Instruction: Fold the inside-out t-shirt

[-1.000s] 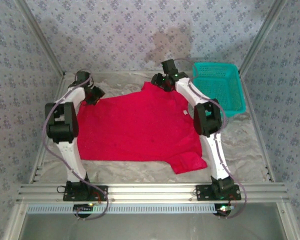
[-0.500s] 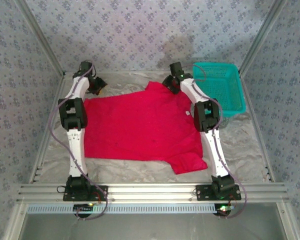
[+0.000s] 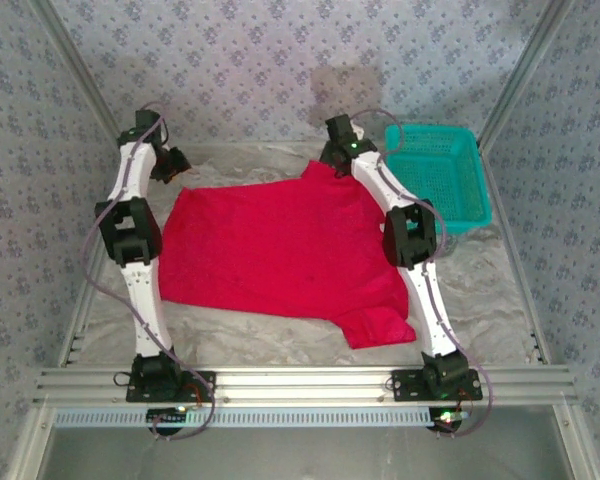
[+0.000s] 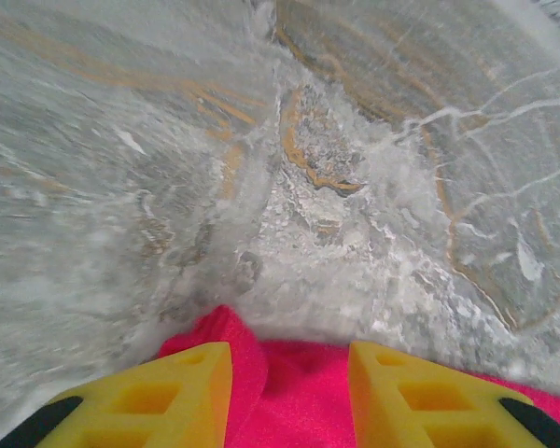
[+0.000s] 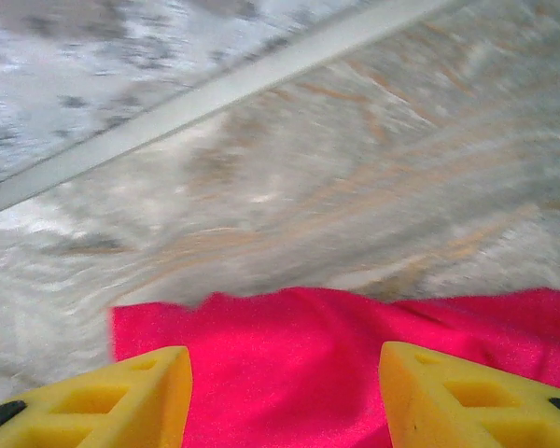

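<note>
The red t-shirt lies spread flat across the table, one sleeve pointing at the near right. My left gripper hangs just beyond the shirt's far left corner. In the left wrist view its yellow fingers stand apart, with a rumpled corner of the t-shirt lying loose between them. My right gripper is over the far right corner. Its fingers stand wide apart above the t-shirt's edge, gripping nothing.
A teal mesh basket stands at the far right, close beside the right arm. The table is covered with a crinkled grey-white sheet. Patterned walls and metal frame posts close in the back and sides.
The left gripper has moved back and to the left, off the shirt's far left corner. The right gripper swung right, then back left, and opened a little. The shirt's left edge shifted slightly back.
</note>
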Controlling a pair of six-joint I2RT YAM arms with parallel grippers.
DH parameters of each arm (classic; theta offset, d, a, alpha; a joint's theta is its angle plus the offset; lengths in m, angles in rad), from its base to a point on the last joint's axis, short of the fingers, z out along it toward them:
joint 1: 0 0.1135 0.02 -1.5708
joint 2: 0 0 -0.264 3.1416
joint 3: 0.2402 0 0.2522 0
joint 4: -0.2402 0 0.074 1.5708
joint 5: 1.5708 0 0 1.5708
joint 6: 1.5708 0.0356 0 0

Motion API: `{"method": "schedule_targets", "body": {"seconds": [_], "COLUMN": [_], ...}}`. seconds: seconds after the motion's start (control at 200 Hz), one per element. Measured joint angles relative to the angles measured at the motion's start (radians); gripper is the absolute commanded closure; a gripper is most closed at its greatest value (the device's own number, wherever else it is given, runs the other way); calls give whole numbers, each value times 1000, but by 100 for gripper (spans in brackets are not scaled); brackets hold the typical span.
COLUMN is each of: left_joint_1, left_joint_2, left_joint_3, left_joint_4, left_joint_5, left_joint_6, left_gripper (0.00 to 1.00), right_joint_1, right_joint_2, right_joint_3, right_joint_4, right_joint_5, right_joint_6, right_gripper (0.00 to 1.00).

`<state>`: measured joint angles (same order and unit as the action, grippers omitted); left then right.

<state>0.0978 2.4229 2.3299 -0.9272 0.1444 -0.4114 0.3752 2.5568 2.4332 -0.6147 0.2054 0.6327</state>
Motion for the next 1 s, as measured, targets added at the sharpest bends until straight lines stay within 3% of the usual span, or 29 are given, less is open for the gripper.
{"method": "schedule_targets", "body": {"seconds": [0.255, 0.585, 0.879, 0.939, 0.999], "left_joint_1": [-61, -72, -64, -65, -65], "left_joint_2": [21, 184, 241, 241, 241], "left_joint_3": [47, 164, 241, 245, 245], "left_joint_4": [-121, -185, -216, -219, -220], "left_joint_5": [-95, -139, -192, -194, -194], "left_joint_6": [177, 232, 237, 235, 234], "left_gripper": [63, 68, 99, 100, 100], "right_joint_1": [11, -34, -57, -59, -59], "right_joint_2": [-1, 8, 201, 232, 240], "right_joint_3": [27, 27, 144, 188, 214], "right_joint_4": [3, 47, 83, 85, 106], "right_joint_5": [-14, -137, -196, -198, -204], "right_joint_6": [-103, -82, -37, -35, -30], "right_gripper": [40, 35, 29, 33, 50]}}
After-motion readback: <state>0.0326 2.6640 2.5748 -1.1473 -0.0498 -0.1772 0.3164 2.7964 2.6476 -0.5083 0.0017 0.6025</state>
